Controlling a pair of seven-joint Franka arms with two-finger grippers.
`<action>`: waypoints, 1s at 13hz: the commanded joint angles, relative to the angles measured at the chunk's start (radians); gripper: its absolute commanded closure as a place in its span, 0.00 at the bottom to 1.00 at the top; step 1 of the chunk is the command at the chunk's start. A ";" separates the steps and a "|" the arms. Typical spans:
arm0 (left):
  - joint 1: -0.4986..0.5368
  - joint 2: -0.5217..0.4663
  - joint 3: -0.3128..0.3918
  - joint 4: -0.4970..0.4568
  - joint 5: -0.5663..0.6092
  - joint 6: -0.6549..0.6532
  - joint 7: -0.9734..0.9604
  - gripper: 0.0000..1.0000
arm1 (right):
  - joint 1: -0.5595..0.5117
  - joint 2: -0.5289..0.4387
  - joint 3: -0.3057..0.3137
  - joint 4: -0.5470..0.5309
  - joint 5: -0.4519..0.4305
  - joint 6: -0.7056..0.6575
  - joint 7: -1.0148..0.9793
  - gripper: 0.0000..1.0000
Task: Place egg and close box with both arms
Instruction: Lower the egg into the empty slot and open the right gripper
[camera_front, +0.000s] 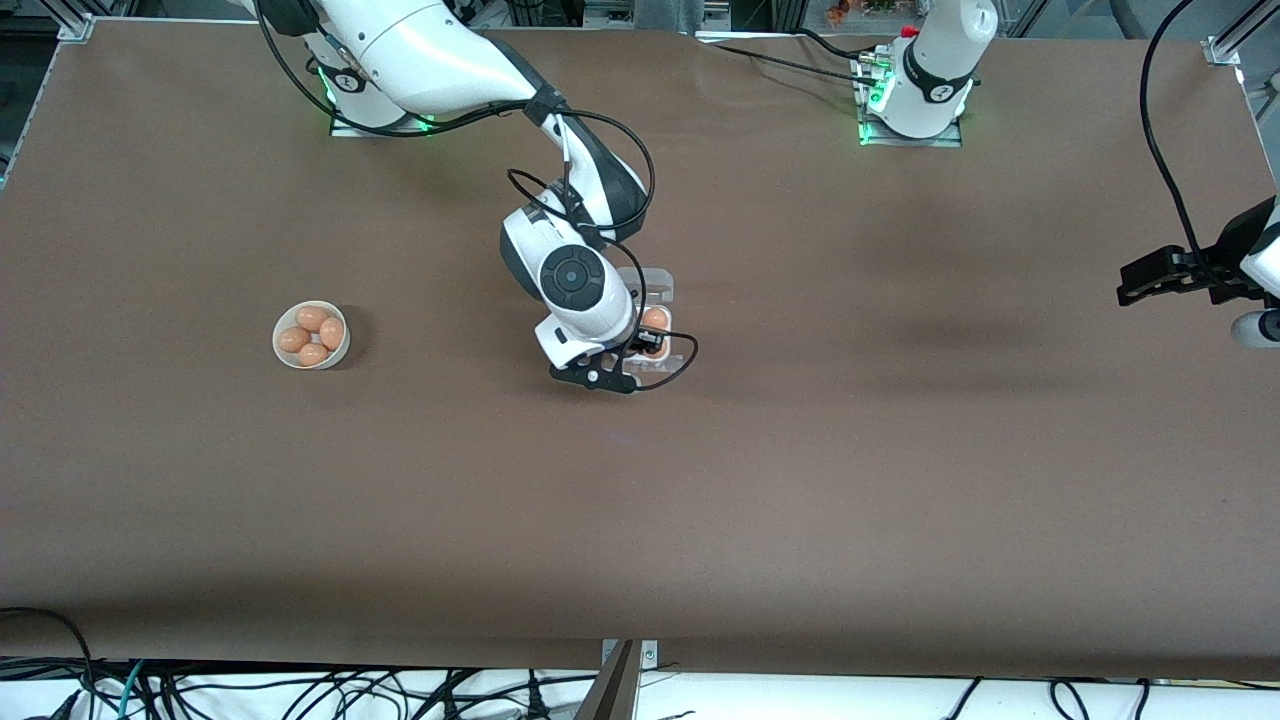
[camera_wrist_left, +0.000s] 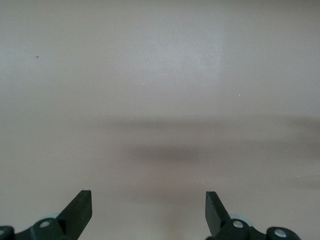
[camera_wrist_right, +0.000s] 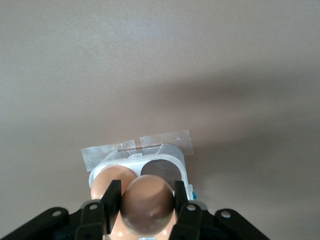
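Right pincer (camera_wrist_right: 146, 205) clamped on an egg (camera_wrist_right: 147, 204) over the open egg carton (camera_wrist_right: 172, 165). Left pincer (camera_wrist_left: 149, 212) waits, fingers apart, over bare desk (camera_front: 800, 480).

Left hand (camera_wrist_left: 149, 212) spread over bare table (camera_wrist_left: 160, 75).

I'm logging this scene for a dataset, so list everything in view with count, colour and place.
egg: one, orange-brown, held over the box.
box: one, white tray with clear lid open, mid-table, three eggs already in cells.
bowl: one, white, toward the right arm's end, holding four orange-brown eggs.
table: one, brown.
right gripper: black, shut on the egg over the box.
left gripper: black, open, waiting over bare table at the left arm's end.
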 joint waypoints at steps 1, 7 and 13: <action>-0.001 -0.002 -0.005 0.020 0.030 -0.020 0.013 0.00 | 0.008 0.026 0.009 0.036 0.013 -0.006 0.009 0.70; -0.001 -0.002 -0.007 0.020 0.030 -0.020 0.012 0.00 | 0.009 0.029 0.009 0.033 0.036 -0.012 0.010 0.66; -0.002 -0.002 -0.007 0.020 0.030 -0.020 0.010 0.00 | 0.009 0.028 0.008 0.030 0.029 -0.040 0.012 0.58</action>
